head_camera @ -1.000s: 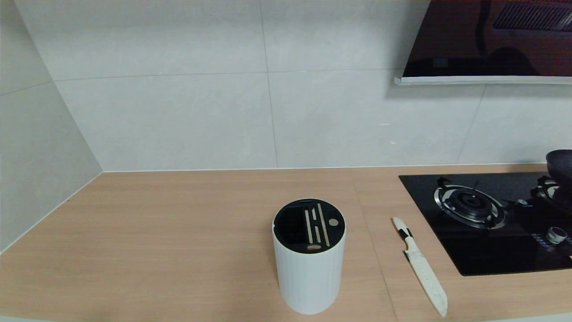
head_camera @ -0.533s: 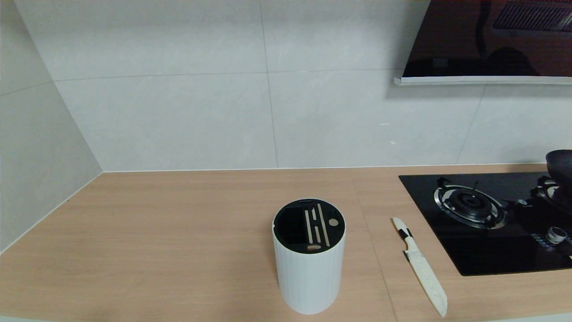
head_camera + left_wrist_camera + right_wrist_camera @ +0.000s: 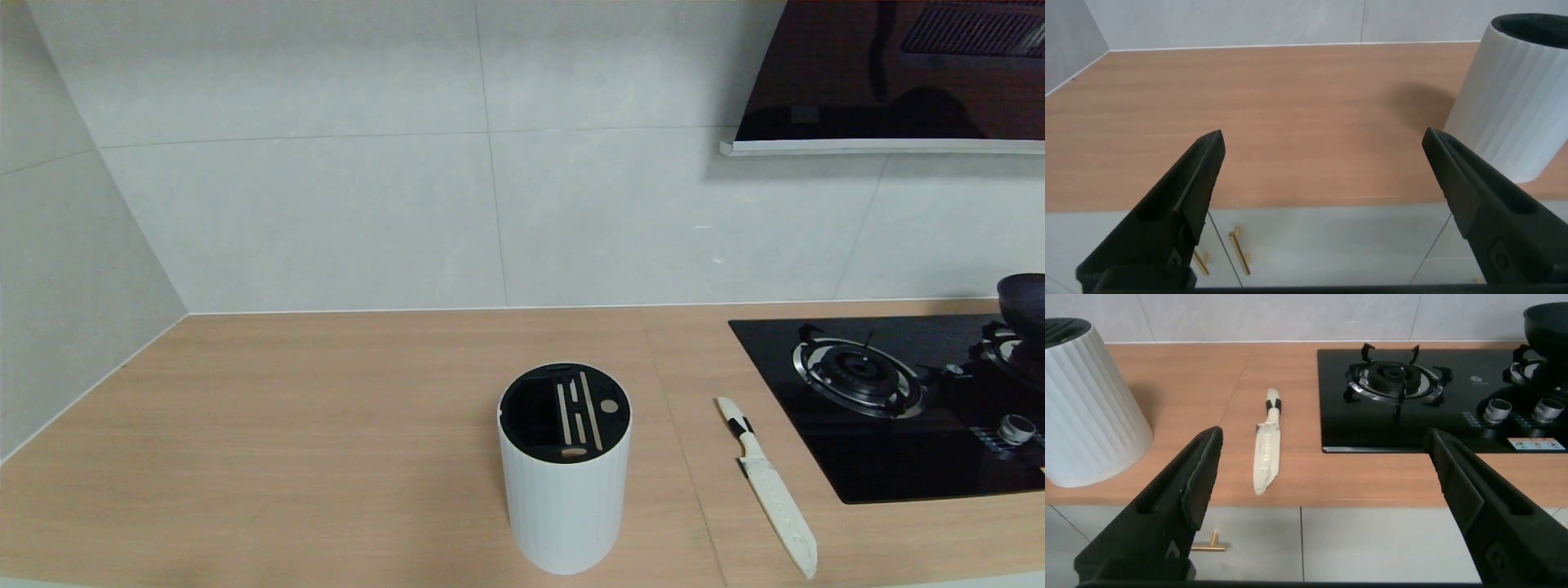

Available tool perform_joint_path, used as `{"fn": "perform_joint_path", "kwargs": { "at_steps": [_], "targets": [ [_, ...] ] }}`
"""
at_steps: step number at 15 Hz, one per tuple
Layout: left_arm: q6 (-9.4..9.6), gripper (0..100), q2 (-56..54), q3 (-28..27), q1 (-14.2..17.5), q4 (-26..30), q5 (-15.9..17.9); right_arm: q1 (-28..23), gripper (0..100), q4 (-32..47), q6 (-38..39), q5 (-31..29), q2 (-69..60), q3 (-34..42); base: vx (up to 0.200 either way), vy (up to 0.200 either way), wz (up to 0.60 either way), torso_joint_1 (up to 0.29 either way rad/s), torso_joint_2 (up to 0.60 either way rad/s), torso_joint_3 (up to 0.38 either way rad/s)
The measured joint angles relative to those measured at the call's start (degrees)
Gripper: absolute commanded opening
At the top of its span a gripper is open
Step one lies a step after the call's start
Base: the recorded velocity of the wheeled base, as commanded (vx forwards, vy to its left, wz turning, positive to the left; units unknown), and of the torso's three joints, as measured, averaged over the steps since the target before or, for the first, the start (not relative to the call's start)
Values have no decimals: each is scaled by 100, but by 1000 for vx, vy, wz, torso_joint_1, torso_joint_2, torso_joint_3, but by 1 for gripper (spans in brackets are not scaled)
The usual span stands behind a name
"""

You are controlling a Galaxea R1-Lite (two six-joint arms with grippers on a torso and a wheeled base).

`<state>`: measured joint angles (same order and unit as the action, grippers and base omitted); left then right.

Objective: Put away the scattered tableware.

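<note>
A white knife (image 3: 767,485) with a cream handle and a black band lies flat on the wooden counter (image 3: 326,425), between the holder and the stove. It also appears in the right wrist view as the knife (image 3: 1266,443). A white ribbed cylindrical knife holder (image 3: 565,469) with a black slotted top stands upright near the counter's front edge. My left gripper (image 3: 1323,196) is open, held off the counter's front edge beside the holder (image 3: 1515,98). My right gripper (image 3: 1323,490) is open too, in front of the counter, nearer me than the knife.
A black gas stove (image 3: 890,400) with burners and knobs fills the counter's right side, with a dark pot (image 3: 1024,298) at its far right. A range hood (image 3: 890,77) hangs above. Tiled walls close the back and left. Cabinet fronts with brass handles (image 3: 1239,249) sit below the counter.
</note>
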<state>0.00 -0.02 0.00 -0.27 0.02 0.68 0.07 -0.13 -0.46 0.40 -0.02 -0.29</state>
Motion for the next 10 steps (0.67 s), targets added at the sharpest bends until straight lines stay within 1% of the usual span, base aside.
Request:
{"fn": "perform_joint_path", "kwargs": {
  "at_steps": [1, 4, 7, 10],
  "targets": [
    [0, 100, 0, 0, 0, 0, 0, 2, 100, 40, 17, 66, 5, -78, 0, 0, 0, 0, 0, 0],
    [0, 100, 0, 0, 0, 0, 0, 17, 100, 11, 67, 354, 247, -638, 0, 0, 0, 0, 0, 0],
    [0, 100, 0, 0, 0, 0, 0, 69, 100, -24, 87, 657, 1297, -1156, 0, 0, 0, 0, 0, 0],
    [0, 100, 0, 0, 0, -2, 0, 232, 100, -249, 106, 774, 2628, -1715, 0, 0, 0, 0, 0, 0]
  ]
}}
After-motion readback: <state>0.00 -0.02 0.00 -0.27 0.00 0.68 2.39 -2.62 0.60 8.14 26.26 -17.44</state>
